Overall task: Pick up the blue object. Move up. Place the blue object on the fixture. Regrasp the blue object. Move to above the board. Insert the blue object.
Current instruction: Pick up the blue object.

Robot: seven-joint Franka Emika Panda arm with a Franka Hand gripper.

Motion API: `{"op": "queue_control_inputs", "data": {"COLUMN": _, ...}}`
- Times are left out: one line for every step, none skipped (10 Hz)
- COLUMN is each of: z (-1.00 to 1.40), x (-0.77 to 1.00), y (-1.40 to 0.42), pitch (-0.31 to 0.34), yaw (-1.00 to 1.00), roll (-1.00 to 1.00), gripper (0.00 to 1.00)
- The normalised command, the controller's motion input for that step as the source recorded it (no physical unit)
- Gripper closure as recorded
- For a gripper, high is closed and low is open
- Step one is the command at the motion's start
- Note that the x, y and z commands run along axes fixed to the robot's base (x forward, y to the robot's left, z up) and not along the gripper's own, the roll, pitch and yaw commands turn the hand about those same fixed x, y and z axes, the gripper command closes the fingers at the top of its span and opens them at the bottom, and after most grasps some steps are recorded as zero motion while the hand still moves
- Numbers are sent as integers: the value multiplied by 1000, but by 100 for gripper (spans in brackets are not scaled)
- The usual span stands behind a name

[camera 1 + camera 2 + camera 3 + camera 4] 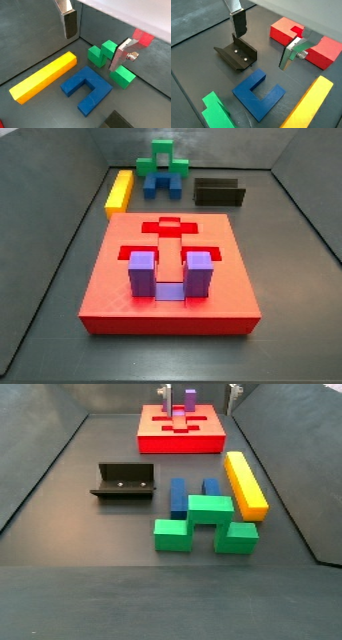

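The blue object (85,90) is a dark blue U-shaped block lying flat on the floor between the yellow bar and the green block; it also shows in a wrist view (258,95) and in both side views (163,183) (178,496). The fixture (236,54) stands beside it, also seen in both side views (219,193) (124,481). The red board (167,278) holds a purple U-shaped block (160,273). My gripper (92,52) (262,50) is open and empty, well above the floor over the blue object and fixture. Its fingertips (166,393) show at the frame's top edge.
A long yellow bar (245,484) lies beside the blue object. A green block (201,522) sits a small gap away from the blue object. Dark walls ring the floor (54,248). The board (288,31) shows past the fixture.
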Motion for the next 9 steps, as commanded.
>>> {"op": "queue_control_inputs", "data": {"z": -314, "x": 649, "y": -391, "pitch": -43, "yaw": -200, "roll": 0, "gripper": 0}}
{"op": "queue_control_inputs", "data": {"z": -523, "x": 734, "y": -437, "pitch": -51, "yaw": -254, "roll": 0, "gripper": 0}}
{"op": "queue_control_inputs", "data": {"z": -654, "x": 931, "y": -166, "pitch": 0, "yaw": -186, "roll": 0, "gripper": 0}}
{"op": "queue_control_inputs", "data": {"z": -720, "x": 1000, "y": 0, "pitch": 10, "yaw": -83, "roll": 0, "gripper": 0}}
{"op": "queue_control_inputs", "data": {"z": -797, "x": 1000, "y": 100, "pitch": 101, "yaw": 0, "roll": 0, "gripper": 0}}
{"op": "queue_control_inputs", "data": {"z": -831, "x": 1000, "y": 151, "pitch": 169, "yaw": 0, "roll": 0, "gripper": 0}}
{"op": "queue_control_inputs", "data": {"z": -803, "x": 1000, "y": 51, "pitch": 214, "yaw": 49, "roll": 0, "gripper": 0}}
{"op": "queue_control_inputs", "data": {"z": -797, "x": 863, "y": 0, "pitch": 196, "yaw": 134, "roll": 0, "gripper": 0}}
{"op": "queue_control_inputs", "data": {"z": -794, "x": 477, "y": -149, "pitch": 119, "yaw": 157, "roll": 0, "gripper": 0}}
